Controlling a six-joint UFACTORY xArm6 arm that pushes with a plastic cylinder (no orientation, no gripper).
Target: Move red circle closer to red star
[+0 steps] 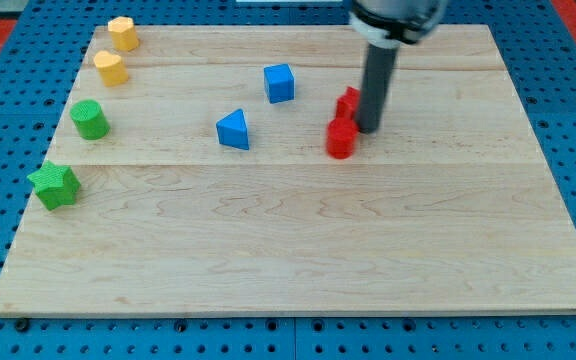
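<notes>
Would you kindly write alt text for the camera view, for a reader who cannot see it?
My tip stands beside two red blocks near the board's middle, the red circle just below the red star. Two blue blocks lie to their left; two yellow and two green blocks line the wooden board's left edge.

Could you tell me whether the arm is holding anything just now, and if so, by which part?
Nothing is held. My tip only stands beside the red circle, in front of the red star.

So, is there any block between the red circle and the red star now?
No, nothing visible stands between them. The red circle block lies just below the red star block, nearly touching, and my tip is at the circle's right.
</notes>
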